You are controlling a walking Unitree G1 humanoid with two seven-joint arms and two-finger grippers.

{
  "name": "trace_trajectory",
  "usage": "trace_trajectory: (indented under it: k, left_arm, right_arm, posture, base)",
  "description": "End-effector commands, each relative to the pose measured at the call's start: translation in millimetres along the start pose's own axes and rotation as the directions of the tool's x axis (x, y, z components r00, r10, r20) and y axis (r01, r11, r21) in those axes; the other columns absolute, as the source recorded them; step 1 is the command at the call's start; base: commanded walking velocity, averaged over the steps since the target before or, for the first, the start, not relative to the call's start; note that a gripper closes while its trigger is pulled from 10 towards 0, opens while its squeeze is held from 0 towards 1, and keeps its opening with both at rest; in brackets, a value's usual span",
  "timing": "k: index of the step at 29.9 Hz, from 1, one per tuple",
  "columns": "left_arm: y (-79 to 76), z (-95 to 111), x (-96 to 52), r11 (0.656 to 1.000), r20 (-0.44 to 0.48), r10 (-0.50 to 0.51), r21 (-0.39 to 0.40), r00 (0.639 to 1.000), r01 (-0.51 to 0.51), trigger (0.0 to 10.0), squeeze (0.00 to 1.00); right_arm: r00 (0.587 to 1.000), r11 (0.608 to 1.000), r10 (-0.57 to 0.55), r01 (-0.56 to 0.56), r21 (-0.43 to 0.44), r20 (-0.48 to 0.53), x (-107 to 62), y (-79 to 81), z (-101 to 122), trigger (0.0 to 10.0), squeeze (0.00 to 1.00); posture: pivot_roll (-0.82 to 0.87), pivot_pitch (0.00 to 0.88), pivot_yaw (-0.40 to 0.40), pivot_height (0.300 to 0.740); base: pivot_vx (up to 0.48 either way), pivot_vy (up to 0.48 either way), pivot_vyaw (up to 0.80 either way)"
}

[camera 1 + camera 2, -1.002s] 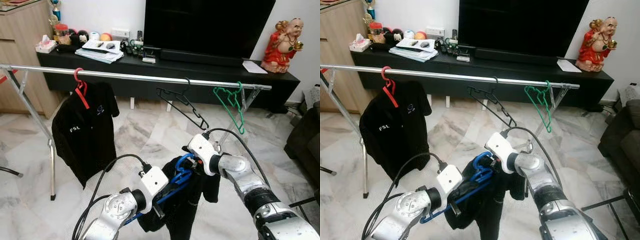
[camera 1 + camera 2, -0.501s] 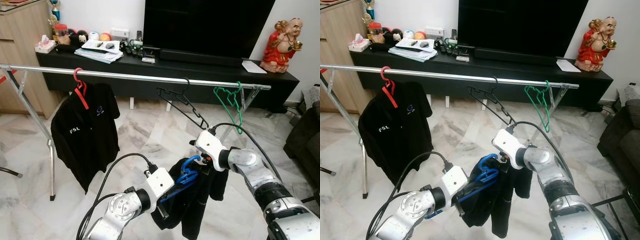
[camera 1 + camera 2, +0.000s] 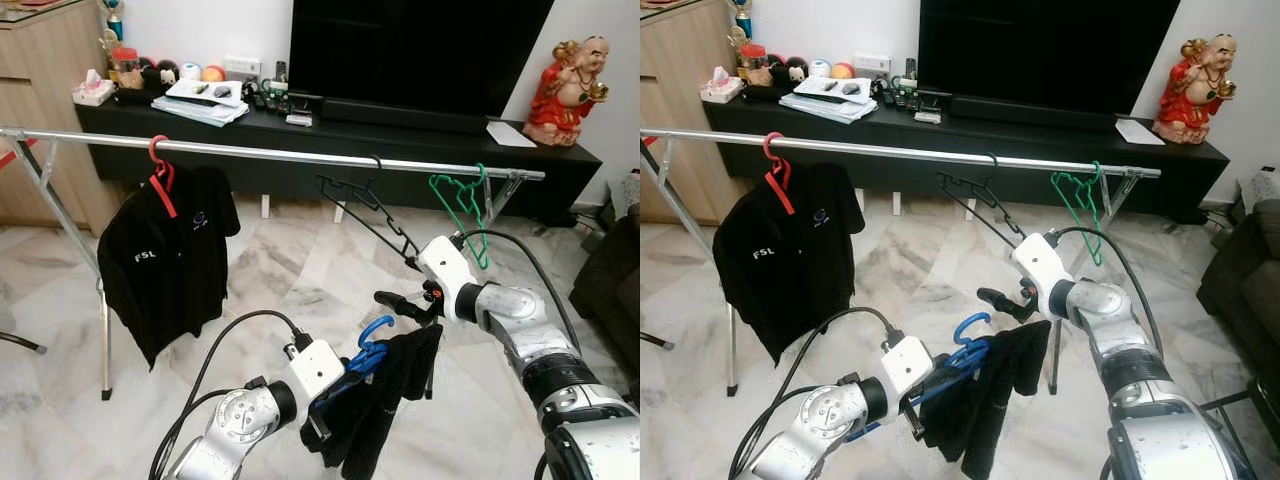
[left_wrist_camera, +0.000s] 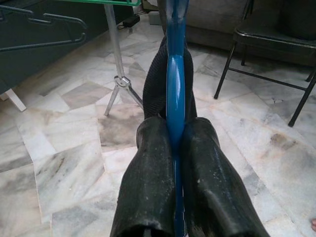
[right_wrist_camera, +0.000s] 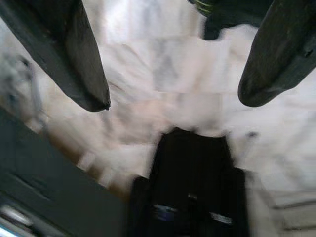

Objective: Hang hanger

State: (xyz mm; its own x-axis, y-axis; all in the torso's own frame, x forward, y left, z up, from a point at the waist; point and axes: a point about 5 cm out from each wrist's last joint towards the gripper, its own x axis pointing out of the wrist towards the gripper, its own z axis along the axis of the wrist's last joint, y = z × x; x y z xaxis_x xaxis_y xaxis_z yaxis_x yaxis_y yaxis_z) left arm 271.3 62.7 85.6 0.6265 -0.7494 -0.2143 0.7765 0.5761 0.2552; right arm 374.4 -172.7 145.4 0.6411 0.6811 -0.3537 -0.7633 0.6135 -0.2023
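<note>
A blue hanger [image 3: 367,343] carrying a black garment [image 3: 385,395] hangs low in front of me. My left gripper [image 3: 330,400] is shut on the hanger's bar, and the blue bar [image 4: 175,89] runs between its fingers [image 4: 148,182]. My right gripper [image 3: 392,302] stands open just above and right of the blue hook, not touching it; its fingers [image 5: 74,59] are spread wide with blurred floor between them. The silver clothes rail [image 3: 280,153] runs across behind. It holds a red hanger [image 3: 160,180] with a black shirt [image 3: 165,255], a bare black hanger [image 3: 365,205] and a green hanger [image 3: 462,205].
The rail's leg [image 3: 100,330] stands at left and another leg [image 3: 490,215] at right. Behind the rail a black TV console [image 3: 300,130] carries clutter and a red figurine [image 3: 565,80]. A dark sofa [image 3: 610,280] sits at the far right. The floor is marble.
My right gripper has let go of the blue hanger, opened and moved up and to the right. The hanger and garment now hang from my left gripper alone, tilted lower.
</note>
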Motion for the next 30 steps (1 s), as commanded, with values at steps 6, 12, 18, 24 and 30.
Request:
trace_trajectory:
  k: [6, 12, 18, 24, 30]
  left_arm:
    - [2.8, 9, 1.2, 1.000, 0.047, -0.005, 0.030, 0.999, 0.004, 10.0, 0.00]
    - [4.1, 4, -5.4, 0.998, 0.021, -0.038, 0.041, 0.999, 0.037, 10.0, 0.00]
    - [5.5, 2, -11.4, 0.995, 0.009, -0.090, 0.040, 0.996, 0.090, 10.0, 0.00]
    - [3.6, 9, -11.7, 0.986, 0.018, -0.162, 0.052, 0.987, 0.161, 10.0, 0.00]
    - [2.0, 12, -9.8, 0.979, 0.021, -0.197, 0.058, 0.980, 0.195, 10.0, 0.00]
  right_arm:
    - [0.992, 0.980, 0.029, -0.053, -0.193, -0.127, -22.2, -11.0, -8, 10.0, 0.00]
    - [0.976, 0.946, 0.057, -0.120, -0.300, -0.210, -42.8, -22.0, -8, 10.0, 0.00]
    - [0.970, 0.927, 0.153, -0.206, -0.313, -0.187, -47.8, -18.9, -4, 10.0, 0.00]
    - [0.925, 0.894, 0.279, -0.348, -0.282, -0.258, -44.3, -4.6, -19, 10.0, 0.00]
    - [0.855, 0.832, 0.357, -0.475, -0.288, -0.376, -45.1, 5.7, -34, 10.0, 0.00]
  posture:
    - [0.08, 0.000, -0.153, 0.740]
    - [0.08, 0.000, -0.150, 0.740]
    - [0.08, 0.000, -0.150, 0.740]
    - [0.09, 0.000, -0.153, 0.740]
    - [0.09, 0.000, -0.159, 0.740]
  base:
    - [0.000, 0.000, 0.00]
    - [0.000, 0.000, 0.00]
    - [0.000, 0.000, 0.00]
    - [0.000, 0.000, 0.00]
    - [0.000, 0.000, 0.00]
